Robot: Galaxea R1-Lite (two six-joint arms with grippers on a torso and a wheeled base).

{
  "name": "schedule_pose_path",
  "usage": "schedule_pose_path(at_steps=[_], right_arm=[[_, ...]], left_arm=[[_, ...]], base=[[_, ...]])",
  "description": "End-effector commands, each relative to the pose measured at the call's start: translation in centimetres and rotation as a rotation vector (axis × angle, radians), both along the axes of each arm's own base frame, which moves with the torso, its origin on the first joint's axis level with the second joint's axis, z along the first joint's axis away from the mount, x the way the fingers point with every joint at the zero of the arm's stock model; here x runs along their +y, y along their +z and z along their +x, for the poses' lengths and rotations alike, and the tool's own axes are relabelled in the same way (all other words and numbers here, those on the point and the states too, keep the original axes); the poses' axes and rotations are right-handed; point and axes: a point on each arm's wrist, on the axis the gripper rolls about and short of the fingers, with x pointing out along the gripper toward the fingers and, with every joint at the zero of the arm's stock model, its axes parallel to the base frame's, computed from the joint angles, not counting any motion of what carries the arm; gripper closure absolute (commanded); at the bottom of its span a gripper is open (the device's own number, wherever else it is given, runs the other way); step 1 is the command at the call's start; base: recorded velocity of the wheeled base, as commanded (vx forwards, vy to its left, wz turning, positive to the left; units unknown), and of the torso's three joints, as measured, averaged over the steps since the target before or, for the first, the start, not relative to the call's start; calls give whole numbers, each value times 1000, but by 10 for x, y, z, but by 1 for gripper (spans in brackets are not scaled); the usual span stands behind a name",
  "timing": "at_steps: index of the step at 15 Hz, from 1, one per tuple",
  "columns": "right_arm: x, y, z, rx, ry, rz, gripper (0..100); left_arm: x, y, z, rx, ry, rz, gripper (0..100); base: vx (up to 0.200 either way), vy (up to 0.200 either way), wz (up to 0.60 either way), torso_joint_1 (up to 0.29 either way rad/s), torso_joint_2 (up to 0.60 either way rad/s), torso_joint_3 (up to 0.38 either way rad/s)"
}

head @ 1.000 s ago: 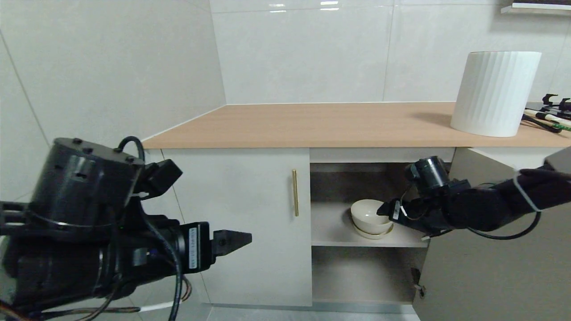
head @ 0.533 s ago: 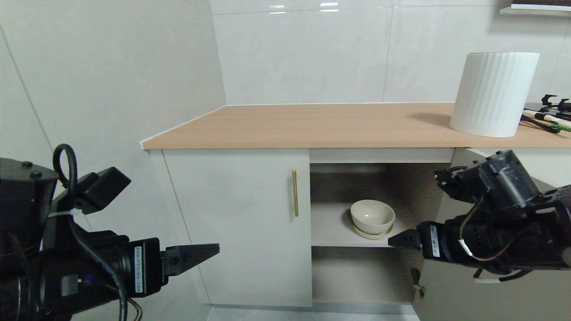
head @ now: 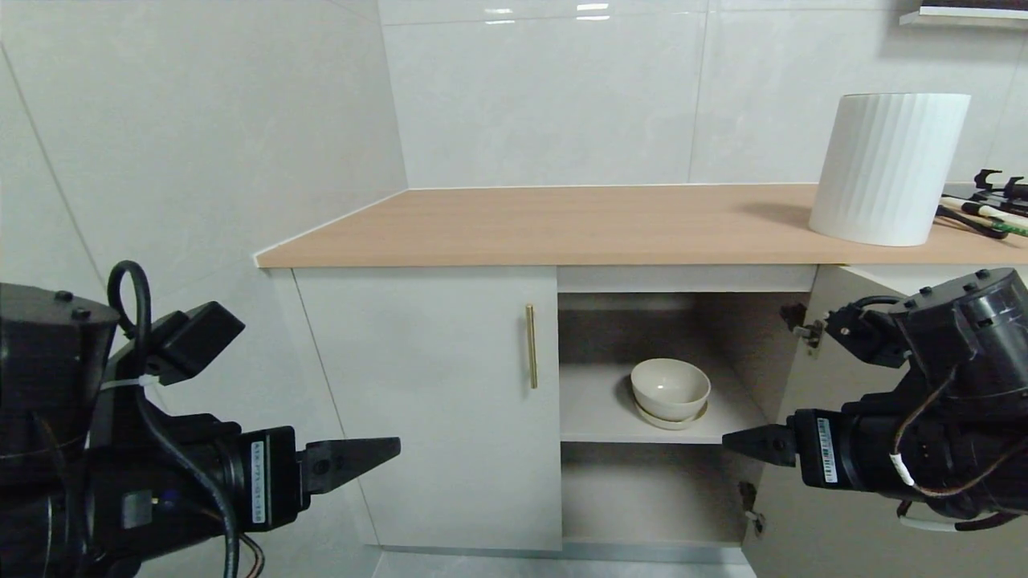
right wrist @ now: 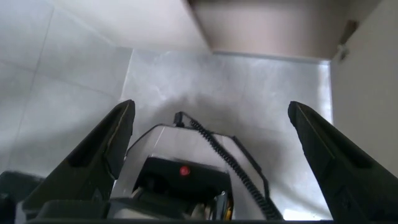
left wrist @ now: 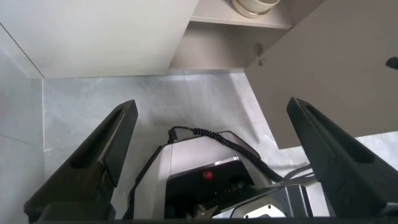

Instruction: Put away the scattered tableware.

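Note:
A cream bowl (head: 671, 388) rests on a small cream plate (head: 673, 420) on the middle shelf of the open cabinet (head: 594, 413); the bowl's base (left wrist: 252, 6) also shows in the left wrist view. My right gripper (head: 739, 441) hangs just outside the cabinet, to the right of the bowl, apart from it. The right wrist view shows it open (right wrist: 209, 106), nothing between its fingers. My left gripper (head: 377, 453) is low at the left, in front of the closed door. Its fingers stand wide apart over the floor, open and holding nothing (left wrist: 211, 104).
The left cabinet door (head: 434, 401) is closed, with a gold handle (head: 531, 347). The right door (head: 835, 498) stands swung open behind my right arm. On the wooden counter (head: 562, 225) stand a white ribbed cylinder (head: 887, 164) and some utensils (head: 984, 213).
My right gripper has drawn back from the bowl's rim, out of the cabinet, up and to the right. My left arm has pulled back to the left.

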Motion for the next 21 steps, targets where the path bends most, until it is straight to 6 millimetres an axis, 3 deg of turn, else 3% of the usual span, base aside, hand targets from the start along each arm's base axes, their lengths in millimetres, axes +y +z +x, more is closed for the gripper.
schedule_pose_path(at_steps=[1, 13, 21], right_arm=[[-1, 1, -2, -4, -1, 1, 0], [-1, -3, -3, 1, -10, -26, 0], [-2, -4, -4, -5, -22, -36, 0]], left_arm=[[-1, -1, 1, 7, 0, 4, 0], [-1, -2, 1, 13, -8, 1, 0], [0, -1, 0, 5, -10, -4, 0]], base=[[-200, 0, 0, 12, 7, -2], [-200, 0, 0, 3, 3, 3], [0, 0, 0, 0, 0, 0]])
